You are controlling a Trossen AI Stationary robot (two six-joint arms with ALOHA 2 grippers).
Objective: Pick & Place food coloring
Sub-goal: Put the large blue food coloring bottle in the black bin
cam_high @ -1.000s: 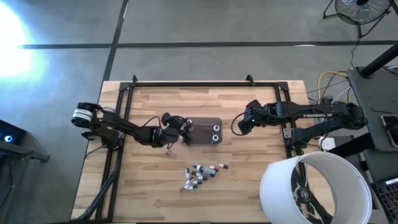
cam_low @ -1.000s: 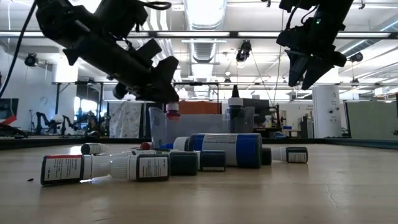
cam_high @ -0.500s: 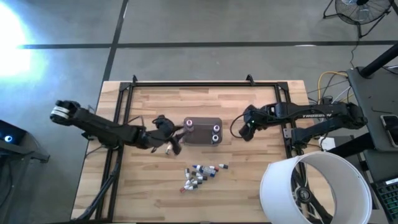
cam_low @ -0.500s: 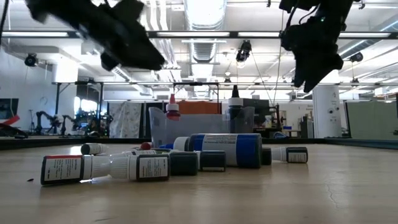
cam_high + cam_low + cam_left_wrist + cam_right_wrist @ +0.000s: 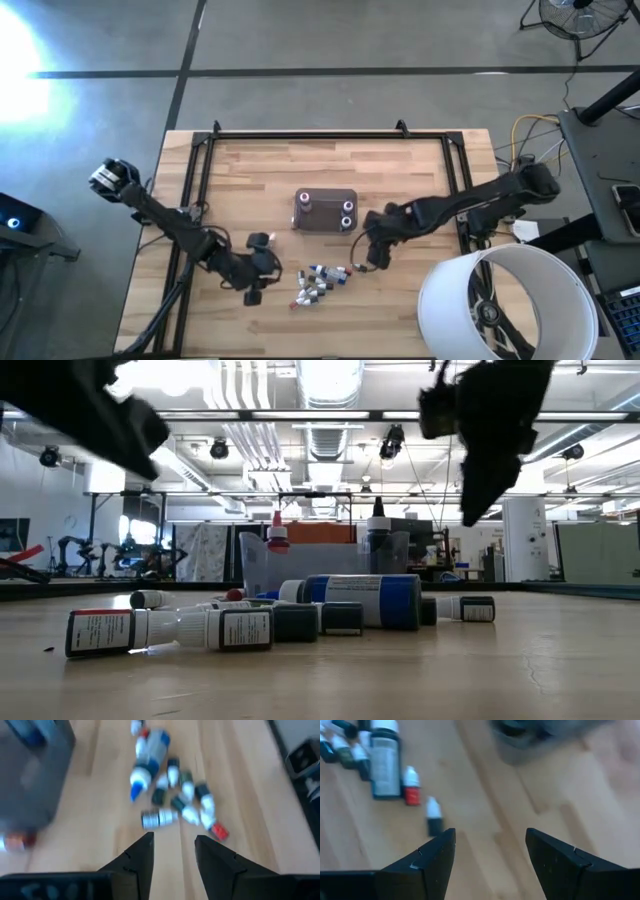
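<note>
bottles [image 5: 322,283]: white, red, dark caps; one blue-labelled | tray [image 5: 325,212]: grey | table [image 5: 400,180]: light wood planks

You won't find any readable text: the bottle labels [image 5: 103,631] carry print too small to make out.

Workshop hall around a wooden bench.
A pale butcher-block table [image 5: 420,300] stands on grey concrete floor [image 5: 330,35]; white ceiling ducts [image 5: 325,385] run above.
</note>
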